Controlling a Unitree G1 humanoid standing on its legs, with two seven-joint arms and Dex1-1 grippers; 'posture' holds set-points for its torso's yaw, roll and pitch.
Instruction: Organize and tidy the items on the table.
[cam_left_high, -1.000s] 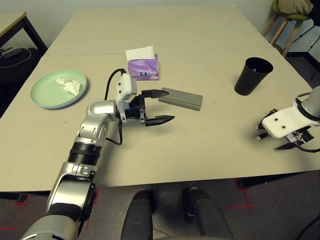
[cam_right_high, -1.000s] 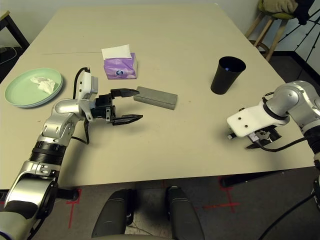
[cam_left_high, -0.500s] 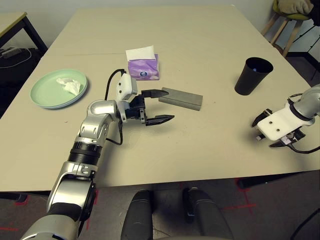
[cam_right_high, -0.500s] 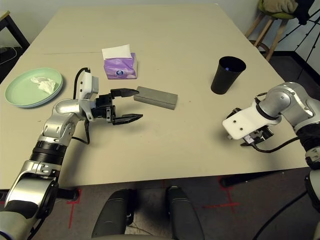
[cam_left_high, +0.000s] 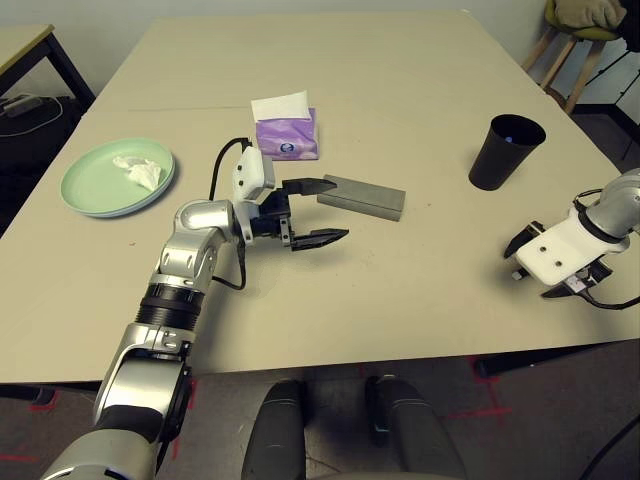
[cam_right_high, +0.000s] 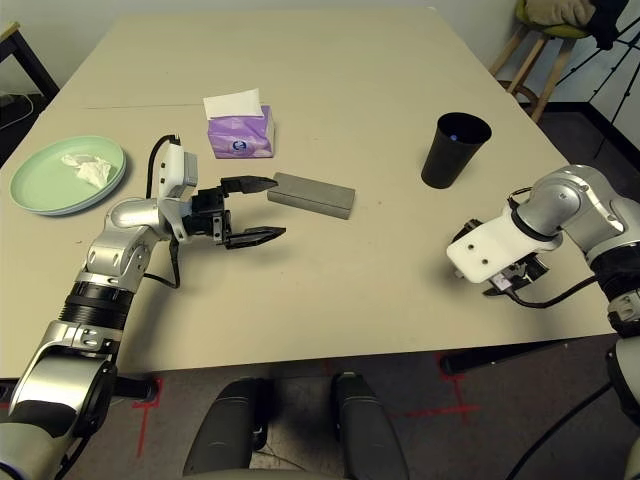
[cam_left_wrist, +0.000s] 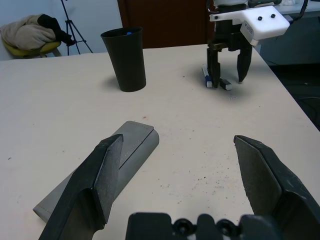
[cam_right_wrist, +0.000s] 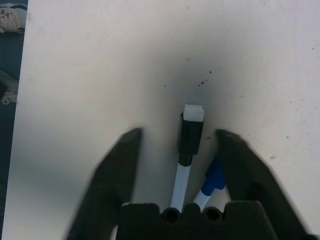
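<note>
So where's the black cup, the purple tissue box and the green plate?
black cup (cam_left_high: 505, 155), left eye view, on its outer side wall.
purple tissue box (cam_left_high: 287, 137), left eye view, on its purple top face.
green plate (cam_left_high: 90, 190), left eye view, on a bare part near its rim.

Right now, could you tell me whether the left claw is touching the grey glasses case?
Cannot tell. In the left wrist view one finger of the left claw overlaps the grey glasses case; the head views show its tip at the case's end, but not whether the two touch.
</note>
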